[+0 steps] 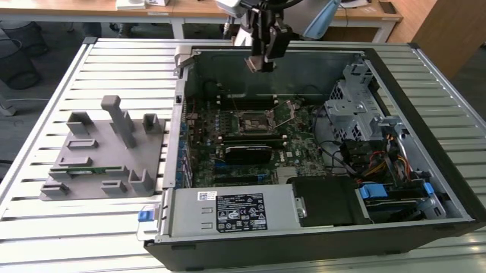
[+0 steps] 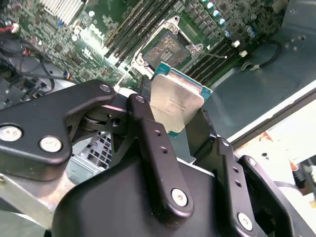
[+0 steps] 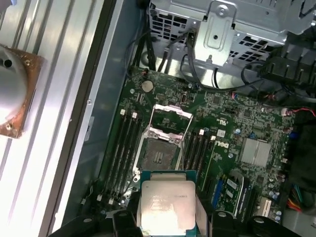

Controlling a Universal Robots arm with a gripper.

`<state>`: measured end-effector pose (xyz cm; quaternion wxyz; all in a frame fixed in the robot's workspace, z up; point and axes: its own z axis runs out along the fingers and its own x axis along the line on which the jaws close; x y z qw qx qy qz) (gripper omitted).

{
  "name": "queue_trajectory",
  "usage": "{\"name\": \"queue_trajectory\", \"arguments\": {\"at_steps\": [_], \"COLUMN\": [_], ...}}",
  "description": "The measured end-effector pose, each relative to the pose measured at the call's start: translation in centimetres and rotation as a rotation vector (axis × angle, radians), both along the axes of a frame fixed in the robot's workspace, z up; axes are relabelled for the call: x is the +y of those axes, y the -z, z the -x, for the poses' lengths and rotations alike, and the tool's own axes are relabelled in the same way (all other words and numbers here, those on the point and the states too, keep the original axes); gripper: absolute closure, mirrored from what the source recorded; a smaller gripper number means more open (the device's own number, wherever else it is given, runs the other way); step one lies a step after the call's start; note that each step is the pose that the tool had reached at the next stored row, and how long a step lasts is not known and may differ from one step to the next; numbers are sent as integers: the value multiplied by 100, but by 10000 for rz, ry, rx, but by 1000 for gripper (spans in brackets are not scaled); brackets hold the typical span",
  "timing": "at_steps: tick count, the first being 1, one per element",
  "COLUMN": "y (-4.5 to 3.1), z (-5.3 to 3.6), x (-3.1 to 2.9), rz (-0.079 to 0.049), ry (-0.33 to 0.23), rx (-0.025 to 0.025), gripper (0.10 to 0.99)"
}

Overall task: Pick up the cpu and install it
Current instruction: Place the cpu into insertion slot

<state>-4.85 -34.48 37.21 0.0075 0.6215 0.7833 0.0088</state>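
The cpu (image 2: 175, 101), a flat square chip with a silvery top and a thin green rim, is clamped between my gripper's (image 2: 175, 116) black fingers (image 2: 148, 128). In the first wrist view the cpu (image 3: 167, 205) hangs above the motherboard, just short of the socket (image 3: 158, 155), whose metal frame is swung up. In the exterior view my gripper (image 1: 263, 65) hovers over the back of the opened computer case (image 1: 304, 250), above and behind the socket (image 1: 256, 121). The chip itself is too small to make out there.
A grey parts holder (image 1: 106, 153) with a green memory stick (image 1: 91, 169) sits on the slatted table at the exterior view's left. Inside the case are the power supply (image 1: 227, 213), a drive cage (image 1: 357, 102) and loose cables (image 1: 379, 165). Memory slots (image 3: 123, 148) flank the socket.
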Motion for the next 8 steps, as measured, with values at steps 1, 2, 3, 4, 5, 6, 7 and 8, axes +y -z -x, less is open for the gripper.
{"name": "queue_trajectory", "arguments": {"at_steps": [1,2,3,4,5,6,7,8], "y": [2,4,5,6,7,9,13,18], "z": [0,0,0,0,0,0,0,0], "x": [0,1,1,3,5,7,8,8], "rz": [0,-1,0,1,2,2,0,0], "ry": [160,328,491,615,713,813,932,1043], "rx": [0,-1,0,0,1,1,0,-4], "gripper": [561,561,561,561,561,561,561,561]}}
